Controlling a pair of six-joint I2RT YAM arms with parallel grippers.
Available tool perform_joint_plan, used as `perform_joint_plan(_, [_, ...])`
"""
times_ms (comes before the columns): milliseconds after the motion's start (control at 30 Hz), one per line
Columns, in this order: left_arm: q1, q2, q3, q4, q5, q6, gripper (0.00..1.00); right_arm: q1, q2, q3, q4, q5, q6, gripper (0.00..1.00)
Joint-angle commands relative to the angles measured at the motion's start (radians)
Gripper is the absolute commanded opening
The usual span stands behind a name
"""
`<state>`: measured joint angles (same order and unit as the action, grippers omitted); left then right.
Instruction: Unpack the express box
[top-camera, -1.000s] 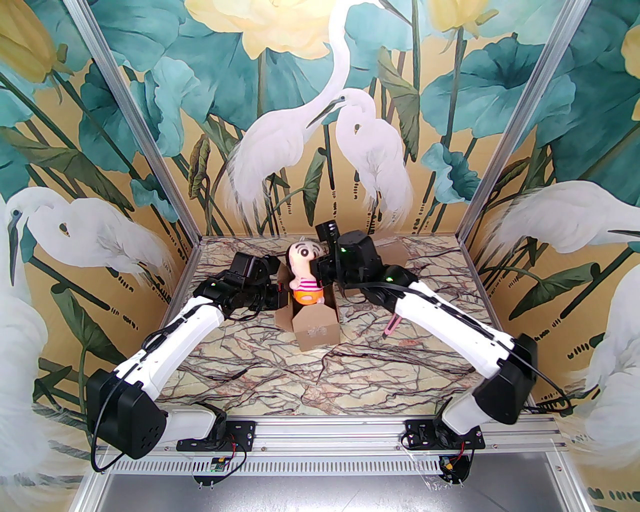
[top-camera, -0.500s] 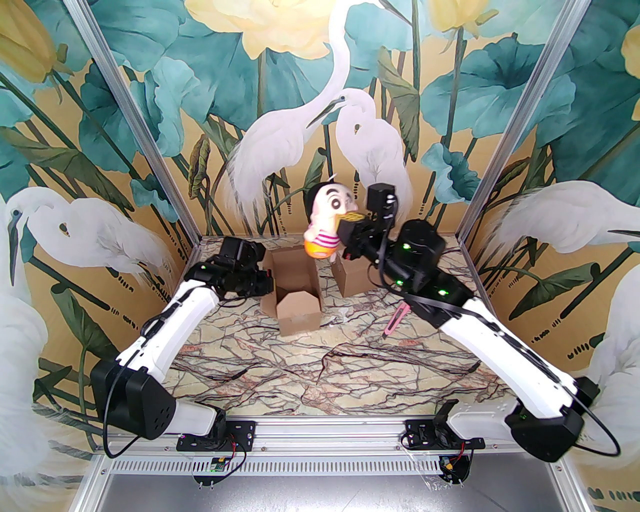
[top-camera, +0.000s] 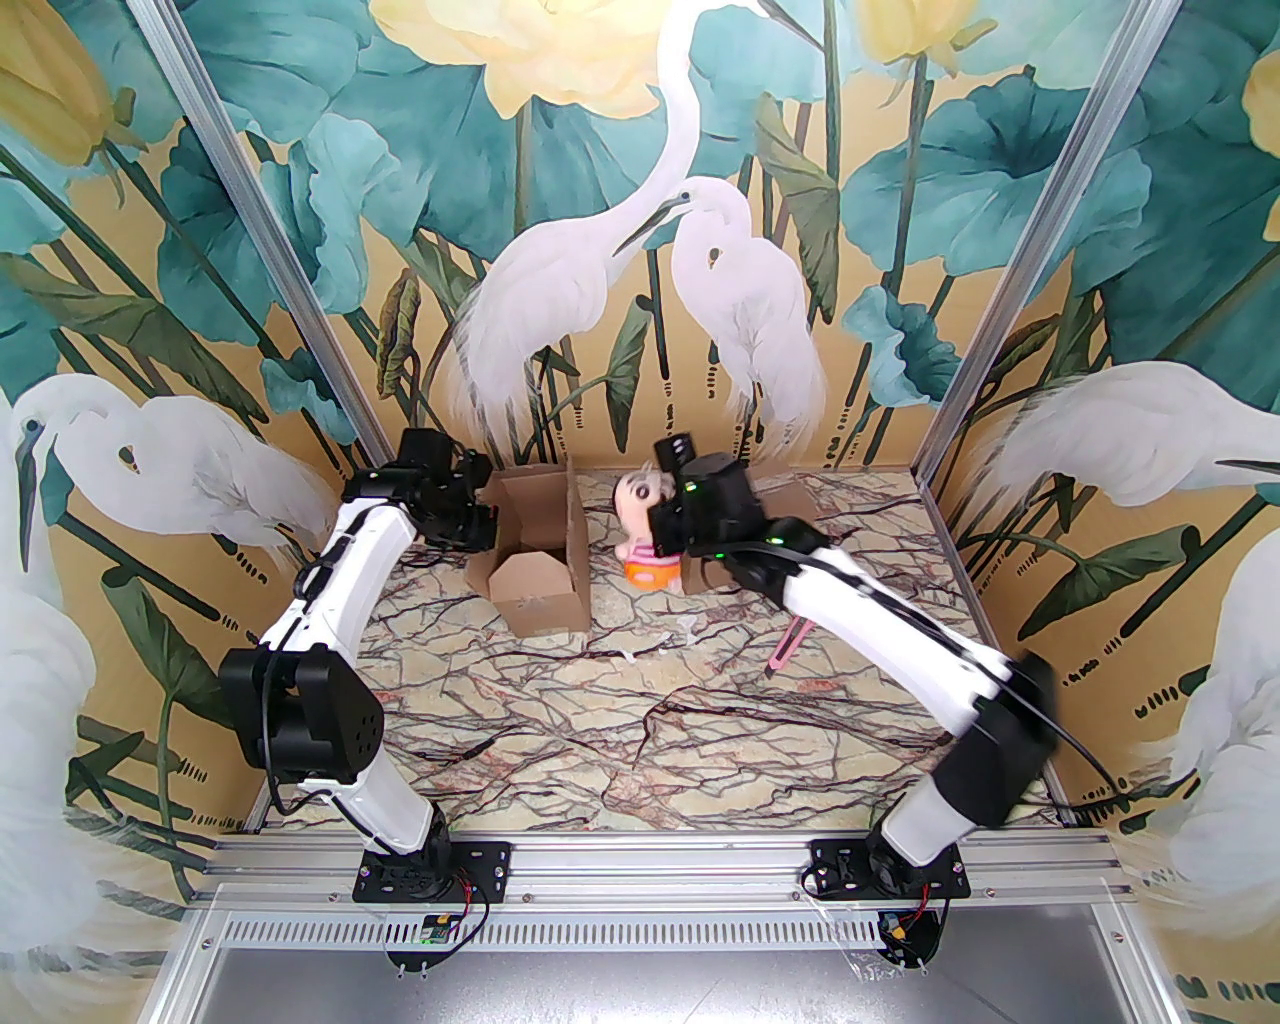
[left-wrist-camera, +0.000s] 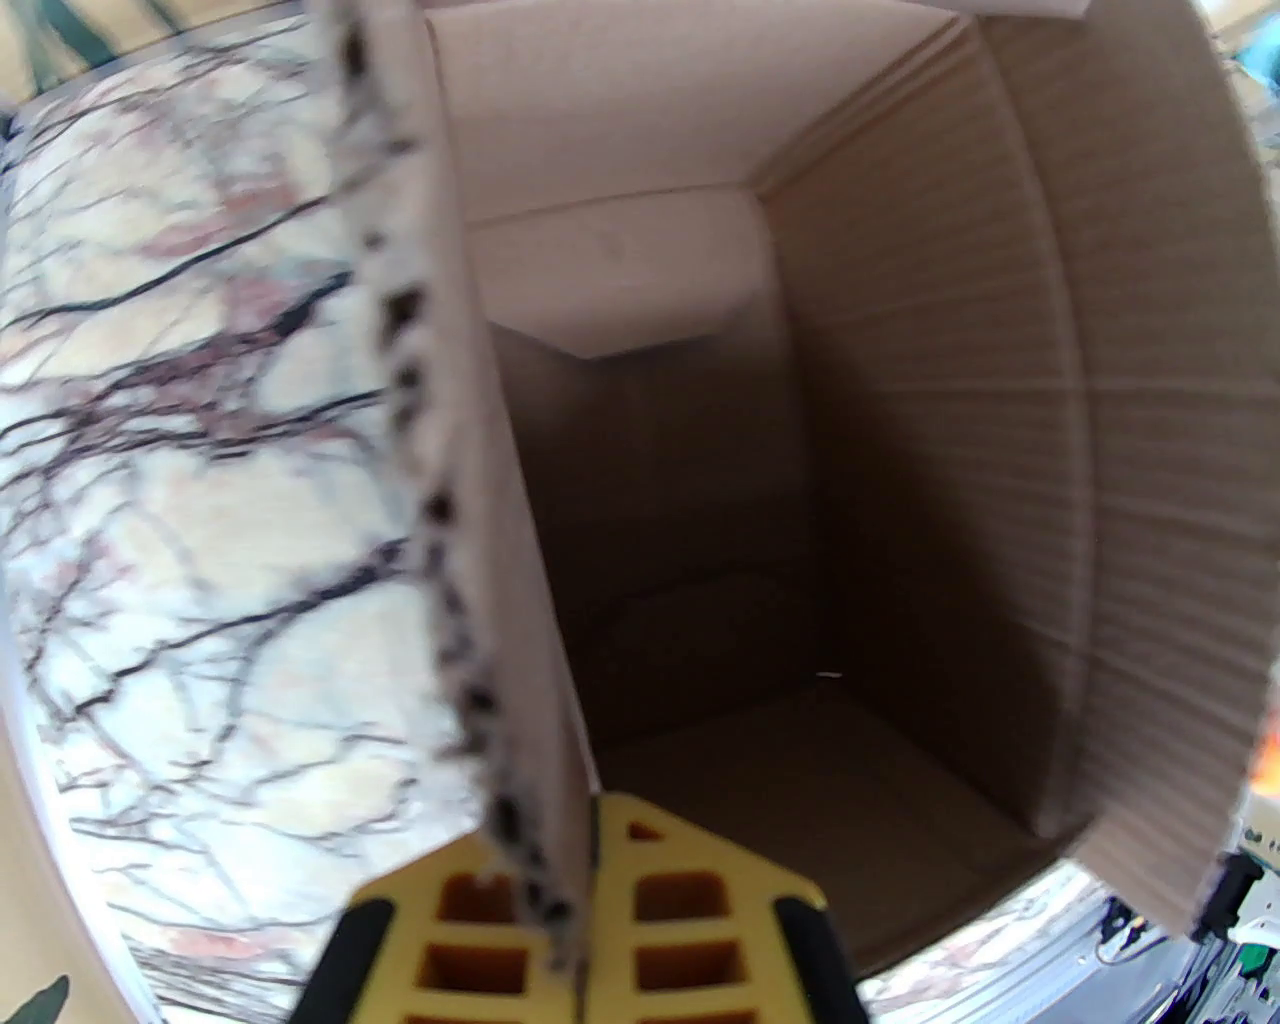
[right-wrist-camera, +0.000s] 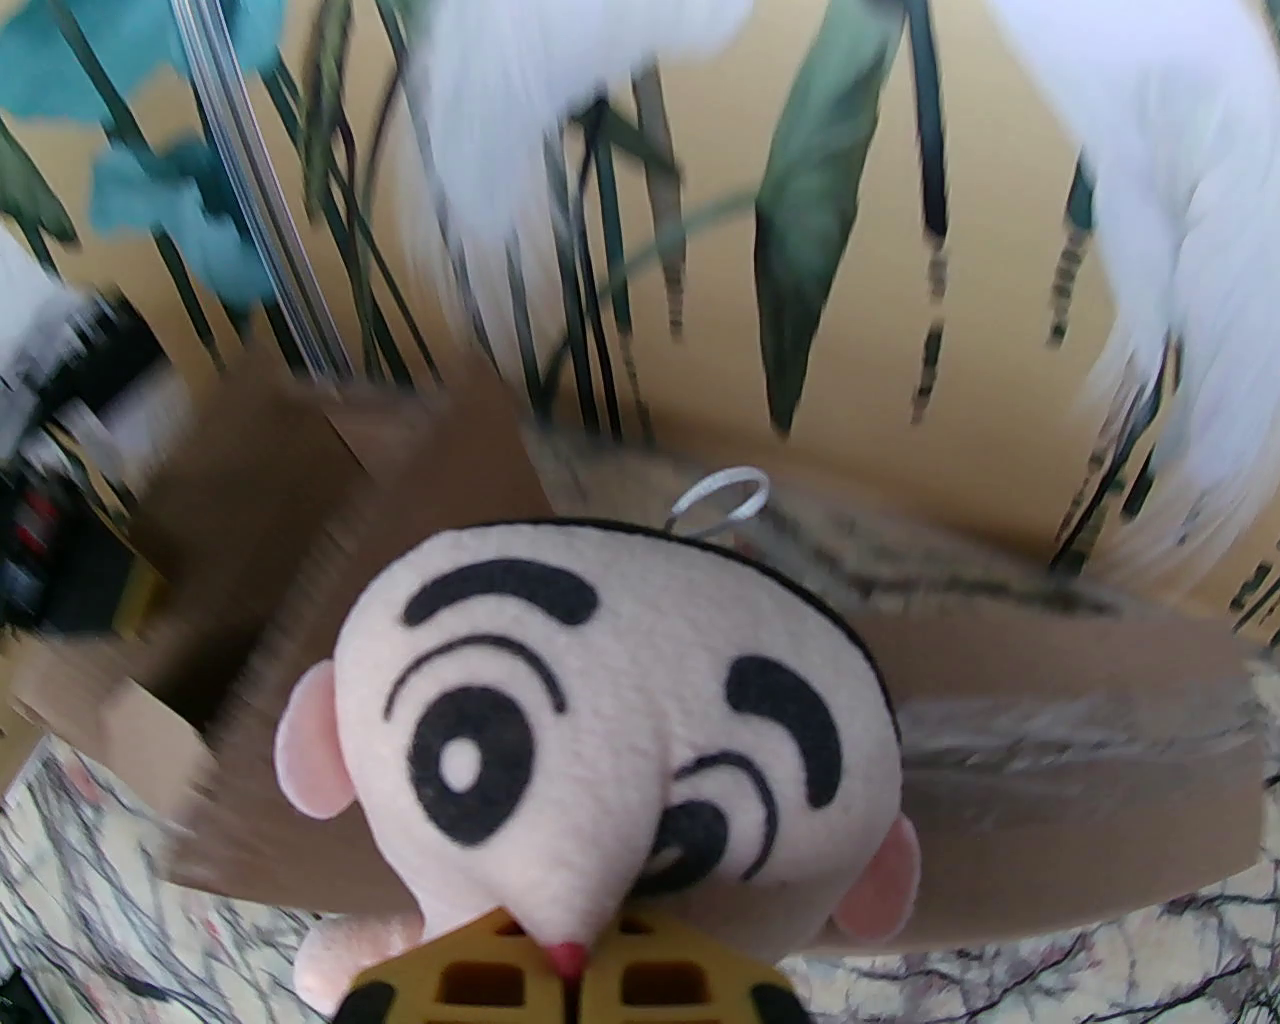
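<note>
Spreading beneath walls painted with white herons and lotus leaves, the veined marble counter (top-camera: 640, 720) carries the open express box (top-camera: 535, 575) toward its 11 o'clock. The left hand (left-wrist-camera: 590, 830) is clenched on the box's cardboard wall. At the box's 3 o'clock, the right hand (right-wrist-camera: 570, 950) grasps the plush doll (right-wrist-camera: 620, 720) just below its face.

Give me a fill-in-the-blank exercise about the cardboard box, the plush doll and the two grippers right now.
The left gripper pinches a wall of the open brown cardboard box, whose inside is ____.
The right gripper is shut on the pale pink plush doll, which is ____ the box.
The slim pink cutter lies on the marble table on the ____ arm's side.
Missing words: empty; outside; right.
</note>
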<state>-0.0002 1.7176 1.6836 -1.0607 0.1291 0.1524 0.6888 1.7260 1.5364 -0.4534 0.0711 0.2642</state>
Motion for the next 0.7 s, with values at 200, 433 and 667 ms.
perform_joint_plan(200, [0.029,0.118,0.137,-0.043,-0.128,0.118,0.05,0.025,0.335,0.242,-0.078,-0.124,0.093,0.0])
perform_joint_plan(433, [0.034,0.149,0.259,-0.068,-0.173,0.146,0.2,0.043,0.532,0.454,-0.114,-0.163,0.136,0.12])
perform_joint_plan(667, [0.035,0.158,0.321,-0.083,-0.171,0.121,0.52,0.045,0.542,0.5,-0.146,-0.143,0.137,0.68])
